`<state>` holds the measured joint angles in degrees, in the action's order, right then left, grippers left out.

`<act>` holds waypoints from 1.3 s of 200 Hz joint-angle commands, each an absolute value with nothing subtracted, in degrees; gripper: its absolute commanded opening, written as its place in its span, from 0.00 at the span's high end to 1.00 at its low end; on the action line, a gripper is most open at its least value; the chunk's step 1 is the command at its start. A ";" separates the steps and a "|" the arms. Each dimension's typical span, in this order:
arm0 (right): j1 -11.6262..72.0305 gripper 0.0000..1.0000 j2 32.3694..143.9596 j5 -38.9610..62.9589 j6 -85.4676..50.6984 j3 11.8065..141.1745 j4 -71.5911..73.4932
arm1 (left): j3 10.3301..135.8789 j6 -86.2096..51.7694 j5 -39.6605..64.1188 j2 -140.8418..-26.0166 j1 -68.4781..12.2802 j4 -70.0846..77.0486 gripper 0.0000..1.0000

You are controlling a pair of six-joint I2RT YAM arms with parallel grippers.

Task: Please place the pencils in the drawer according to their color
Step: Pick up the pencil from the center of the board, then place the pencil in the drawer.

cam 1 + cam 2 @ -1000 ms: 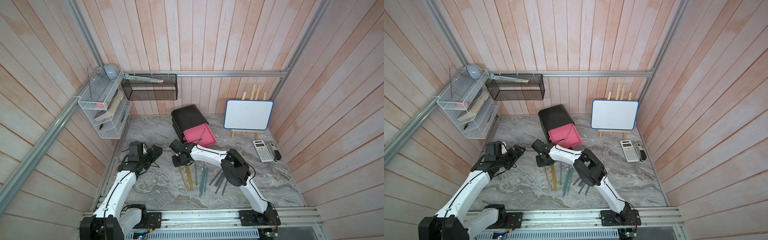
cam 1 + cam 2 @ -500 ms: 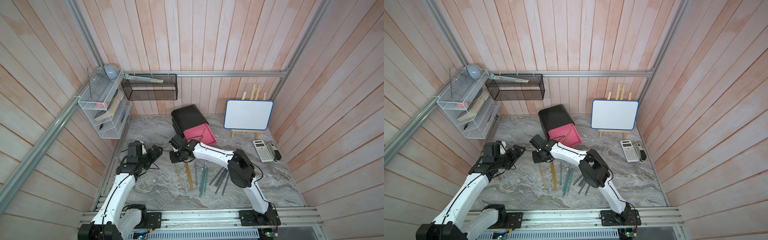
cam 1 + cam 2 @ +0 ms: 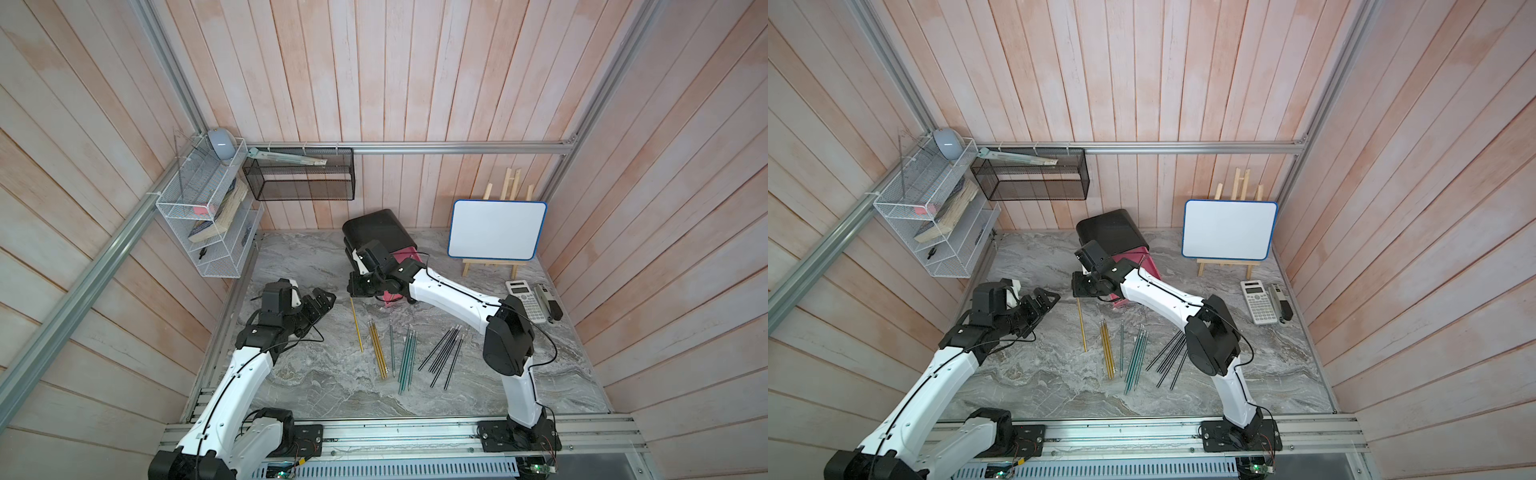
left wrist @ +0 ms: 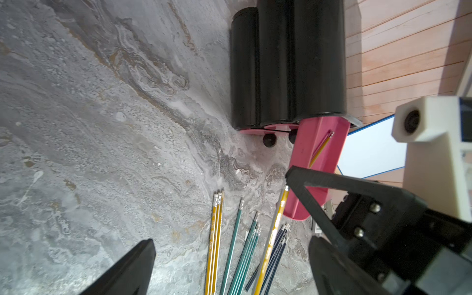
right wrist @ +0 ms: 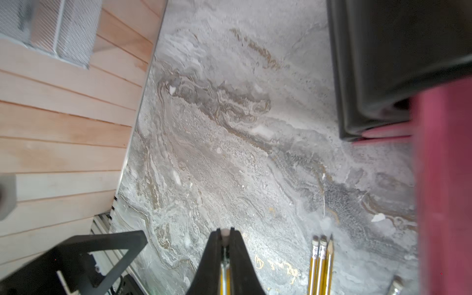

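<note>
Pinching yellow pencil (image 3: 356, 324), right fingers (image 5: 212, 255) — open pink drawer (image 4: 301, 143) alongside; left fingers (image 4: 132, 265) spread.

Right gripper (image 3: 1080, 291) met the far end of one yellow pencil (image 3: 1081, 328), just left of the open pink drawer (image 3: 1150, 270) in the black cabinet (image 3: 1108, 230). Right of that pencil on the tabletop (image 3: 1038, 374) lay yellow bunch (image 3: 1107, 351), teal bunch (image 3: 1137, 359), black bunch (image 3: 1167, 355). Left gripper (image 3: 1044, 305) sat further left.
</note>
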<state>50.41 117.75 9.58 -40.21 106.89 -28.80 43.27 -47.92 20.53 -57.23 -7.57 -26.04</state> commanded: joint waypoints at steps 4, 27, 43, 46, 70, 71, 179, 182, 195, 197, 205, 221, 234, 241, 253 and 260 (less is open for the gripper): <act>47.00 1.00 112.98 11.53 -42.80 104.17 -25.07 | 46.91 -49.18 19.27 -58.72 -9.13 -24.43 0.01; 44.02 1.00 110.01 12.52 -44.72 100.70 -22.07 | 49.28 -49.37 18.66 -60.98 -10.85 -23.85 0.00; 42.03 1.00 108.16 13.22 -45.98 98.56 -20.19 | 50.95 -49.48 18.13 -62.70 -12.20 -23.26 0.01; 41.70 1.00 107.85 13.43 -46.21 98.15 -19.75 | 51.24 -49.48 18.04 -62.99 -12.38 -23.20 0.01; 38.97 1.00 105.82 13.62 -47.76 95.09 -17.22 | 54.01 -49.66 17.07 -65.83 -14.75 -22.17 0.01; 38.86 1.00 105.78 13.62 -47.83 94.96 -17.13 | 54.07 -49.66 17.06 -65.96 -14.84 -22.16 0.00; 27.33 1.00 100.33 10.00 -52.47 83.71 -6.99 | 63.04 -50.41 13.20 -77.01 -22.82 -19.74 0.00; 27.07 1.00 100.22 9.82 -52.56 83.46 -6.71 | 63.28 -50.37 13.16 -77.25 -22.89 -19.76 0.00; 26.23 1.00 100.11 8.76 -52.82 82.76 -5.80 | 63.89 -50.36 12.97 -78.08 -23.20 -19.73 0.00; 26.13 1.00 100.13 8.50 -52.82 82.67 -5.67 | 64.05 -50.36 12.93 -78.23 -23.25 -19.70 0.01; 25.78 1.00 100.19 7.50 -52.96 82.45 -5.27 | 64.43 -50.36 12.92 -78.76 -23.47 -19.69 0.00; 25.40 1.00 100.36 5.87 -53.35 82.02 -3.81 | 65.24 -50.27 12.84 -79.68 -23.89 -19.75 0.00; 25.39 1.00 100.87 5.02 -53.46 82.00 -2.52 | 65.79 -50.14 12.77 -80.27 -24.25 -19.71 0.01; 25.40 1.00 101.11 4.76 -53.39 81.95 -1.62 | 66.09 -50.14 12.70 -80.54 -24.35 -19.77 0.01; 25.49 1.00 101.67 4.32 -53.27 82.00 -0.93 | 66.20 -50.10 12.55 -80.81 -24.61 -19.78 0.00; 25.47 1.00 102.01 4.06 -53.14 82.00 -0.50 | 66.30 -50.10 12.57 -80.86 -24.69 -19.70 0.00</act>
<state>25.36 101.95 6.59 -52.95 82.43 -4.27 64.55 -50.43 13.69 -80.29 -24.16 -20.93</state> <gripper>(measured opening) 0.101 0.995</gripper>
